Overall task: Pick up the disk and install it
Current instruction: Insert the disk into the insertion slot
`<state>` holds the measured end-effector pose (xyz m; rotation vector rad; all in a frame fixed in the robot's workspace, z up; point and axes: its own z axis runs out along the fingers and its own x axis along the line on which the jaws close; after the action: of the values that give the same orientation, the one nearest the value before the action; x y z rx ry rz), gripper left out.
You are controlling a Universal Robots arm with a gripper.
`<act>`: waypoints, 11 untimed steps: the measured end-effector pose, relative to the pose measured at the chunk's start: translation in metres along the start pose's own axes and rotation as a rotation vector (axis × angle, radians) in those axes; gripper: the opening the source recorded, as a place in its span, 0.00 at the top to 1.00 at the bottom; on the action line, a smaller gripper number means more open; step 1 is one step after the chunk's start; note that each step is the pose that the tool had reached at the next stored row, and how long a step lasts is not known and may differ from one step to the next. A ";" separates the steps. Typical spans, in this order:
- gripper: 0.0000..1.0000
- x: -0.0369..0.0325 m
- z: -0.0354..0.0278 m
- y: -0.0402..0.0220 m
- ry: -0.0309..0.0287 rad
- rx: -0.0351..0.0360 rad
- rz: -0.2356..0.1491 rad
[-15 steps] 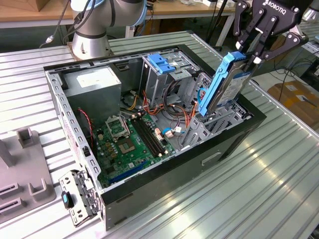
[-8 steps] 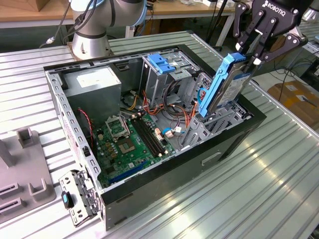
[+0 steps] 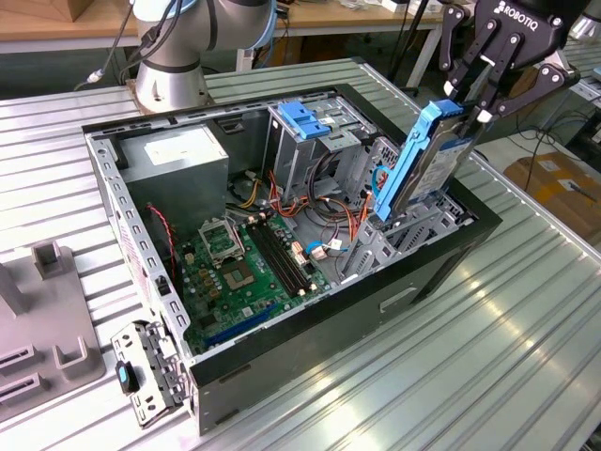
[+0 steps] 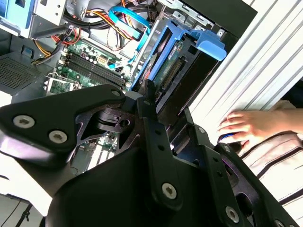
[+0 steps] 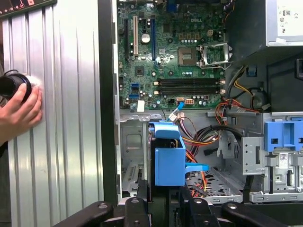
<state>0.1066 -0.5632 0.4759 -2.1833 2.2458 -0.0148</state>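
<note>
Robot arm work on an open computer case (image 3: pixel 394 301) lying on a ribbed metal table (image 3: pixel 507 357).

Exterior view: the black tool (image 3: pixel 472 111), clamped on the upper end of the disk (image 3: pixel 441 155), holds it steeply tilted over the case corner at the exterior view's right. The disk's lower end is down among the grey metal bay (image 3: pixel 404 235). A blue cable (image 3: pixel 378 183) loops just beside the disk, and orange and red wires (image 3: pixel 352 221) crowd the space next to the bay. Deeper in the case lie the green circuit board (image 3: pixel 235 272), a grey power box (image 3: pixel 178 155) and a drive cage topped by a blue handle (image 3: pixel 305 117). The arm's base (image 3: pixel 169 66) stands behind the case. A grey holder (image 3: pixel 47 329) sits on the table at the exterior view's left.

Second wrist view: the tool's black fingers (image 4: pixel 154 123) grip the disk (image 4: pixel 173 71), its blue end tab toward the case's black wall. The blue cable (image 4: pixel 130 19) curls close by. A person's hand (image 4: pixel 251 125) lies over the table outside the case.

First wrist view: the disk (image 5: pixel 168 161), seen end-on by its blue frame, stands at the bay, with the wires (image 5: pixel 208 137) bunched just beside it. The hand (image 5: pixel 19 113) on the table covers a round black object (image 5: pixel 9 85), well apart from the case.
</note>
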 end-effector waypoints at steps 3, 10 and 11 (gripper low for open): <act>0.65 0.0000 0.0040 -0.0001 0.0007 0.0000 0.000; 0.65 -0.0002 0.0096 -0.0001 0.0009 0.0001 -0.018; 0.65 -0.0002 0.0098 -0.0001 0.0009 0.0001 -0.018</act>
<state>0.1068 -0.5630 0.4661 -2.2037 2.2267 -0.0160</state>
